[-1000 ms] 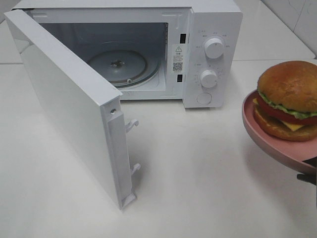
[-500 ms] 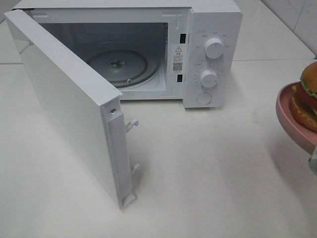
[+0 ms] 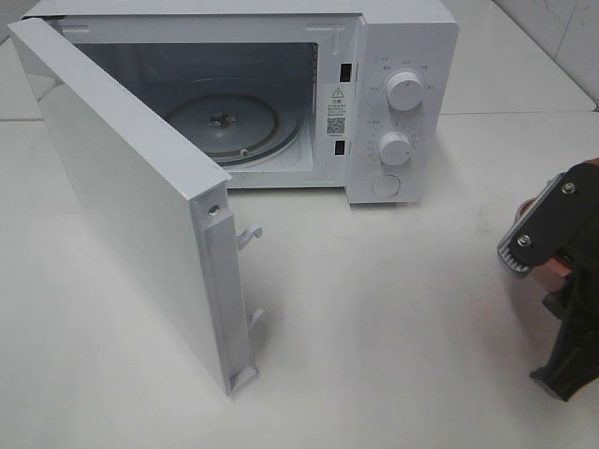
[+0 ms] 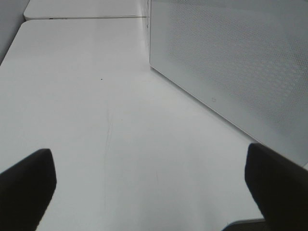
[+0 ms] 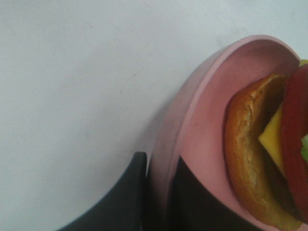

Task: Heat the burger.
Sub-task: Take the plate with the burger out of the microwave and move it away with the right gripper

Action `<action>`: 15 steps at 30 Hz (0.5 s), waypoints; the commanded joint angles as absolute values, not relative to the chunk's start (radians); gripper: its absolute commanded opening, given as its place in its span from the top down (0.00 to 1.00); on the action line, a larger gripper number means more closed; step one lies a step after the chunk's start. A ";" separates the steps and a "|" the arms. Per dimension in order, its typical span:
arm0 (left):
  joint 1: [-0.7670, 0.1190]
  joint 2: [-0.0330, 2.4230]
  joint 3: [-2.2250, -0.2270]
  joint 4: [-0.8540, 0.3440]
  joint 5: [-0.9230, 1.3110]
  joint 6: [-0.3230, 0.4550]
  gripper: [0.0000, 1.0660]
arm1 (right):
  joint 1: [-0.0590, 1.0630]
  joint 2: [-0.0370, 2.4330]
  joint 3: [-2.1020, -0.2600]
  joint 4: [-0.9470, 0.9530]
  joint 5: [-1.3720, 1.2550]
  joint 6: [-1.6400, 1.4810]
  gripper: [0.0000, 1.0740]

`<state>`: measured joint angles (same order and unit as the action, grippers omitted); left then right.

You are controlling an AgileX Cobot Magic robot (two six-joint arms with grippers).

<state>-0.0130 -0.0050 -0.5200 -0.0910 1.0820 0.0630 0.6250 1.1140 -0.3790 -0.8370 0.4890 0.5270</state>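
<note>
My right end effector [image 5: 161, 192] is clamped on the rim of the pink plate [image 5: 202, 110], and the burger [image 5: 264, 154] sits on it, lifted over the counter [image 3: 393, 318] right of the open microwave [image 3: 374, 94]. My left end effector [image 4: 149, 187] is spread wide, holding nothing.

The burger [image 5: 269, 159] is seen only in the right wrist view, where it is cut off by the frame edge. It is carried on a pink plate [image 5: 202, 120], against whose inner face its golden-brown bottom bun is pressed. Relative to the plate, a yellow cheese slice, a red layer and a sliver of green lettuce are stacked beyond that bun.
</note>
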 commanded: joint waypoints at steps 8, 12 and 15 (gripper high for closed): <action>-0.009 -0.011 -0.517 -0.094 1.070 0.058 0.06 | 0.620 1.310 -0.463 -1.132 0.648 1.069 1.00; -0.009 -0.011 -0.517 -0.094 1.070 0.058 0.06 | 0.620 1.362 -0.465 -1.179 0.726 1.220 1.00; -0.009 -0.011 -0.517 -0.094 1.070 0.058 0.06 | 0.620 1.402 -0.465 -1.181 0.768 1.294 1.00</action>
